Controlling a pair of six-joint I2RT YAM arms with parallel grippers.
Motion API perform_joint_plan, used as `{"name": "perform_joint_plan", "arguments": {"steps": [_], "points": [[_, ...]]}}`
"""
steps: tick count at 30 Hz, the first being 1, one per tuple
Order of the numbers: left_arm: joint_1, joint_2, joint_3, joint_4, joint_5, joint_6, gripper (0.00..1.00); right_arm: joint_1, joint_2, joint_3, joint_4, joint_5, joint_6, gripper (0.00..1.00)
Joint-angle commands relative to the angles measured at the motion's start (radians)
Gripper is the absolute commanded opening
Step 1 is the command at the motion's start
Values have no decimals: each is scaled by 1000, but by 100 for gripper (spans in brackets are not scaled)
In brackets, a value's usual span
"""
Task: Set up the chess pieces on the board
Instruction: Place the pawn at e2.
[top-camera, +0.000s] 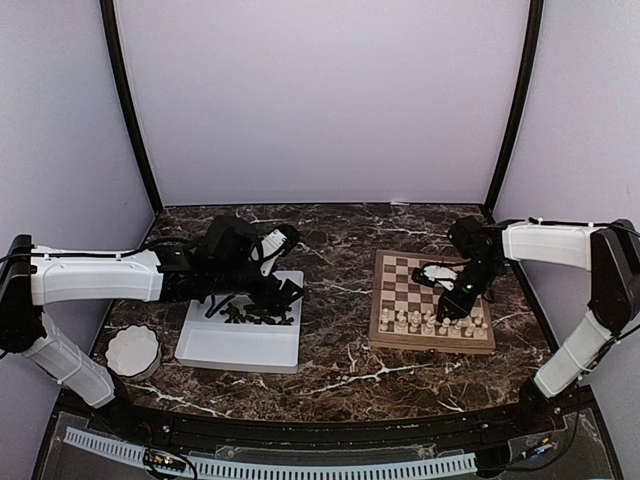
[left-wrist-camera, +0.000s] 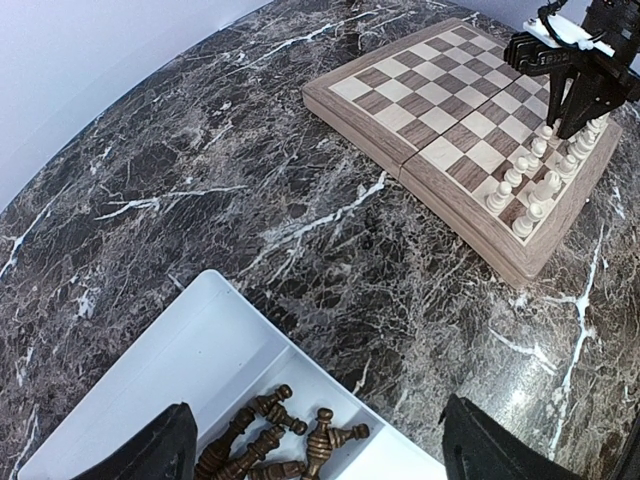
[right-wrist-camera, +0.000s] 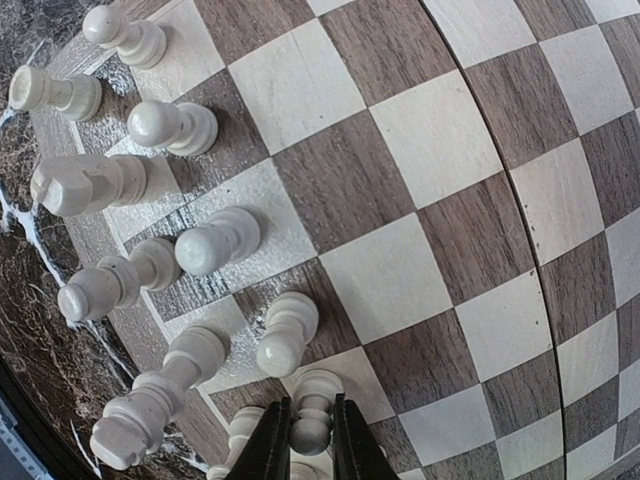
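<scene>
Fingers of the right gripper sit tight on either side of a pale pawn, with no gap to be seen between finger and wood. Whether they are squeezing it or only flanking it, I cannot tell. The pawn stands upright on the board, base down on a square right beneath the gripper. Fanning out to one side of the gripper in its wrist view, the other pale pieces stand in two ranks. The pawns are in line with the gripper, and the taller pieces are behind them by the board's edge. Past that edge is dark marbled counter.

Over to the left gripper: its jaws are spread wide and it hangs above a white tray. Straight below the gap between its fingers lies a small heap of dark pieces in the tray, all tipped on their sides and touching one another. Ahead of this gripper and off to its right, well apart from the tray across veined counter, there's the board, with the right gripper down among the pale ranks. From overhead, a white scalloped bowl rests on the counter just beside the tray. It is on the side away from the board, nearer the left arm's base.
</scene>
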Motion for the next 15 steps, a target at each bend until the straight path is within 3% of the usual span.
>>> {"name": "perform_joint_plan", "arguments": {"steps": [1, 15], "points": [[-1, -30, -14, -2, 13, -2, 87, 12, -15, -5, 16, 20, 18, 17], [-1, -32, -13, -9, 26, -25, 87, 14, -33, 22, 2, -3, 38, 23]]}}
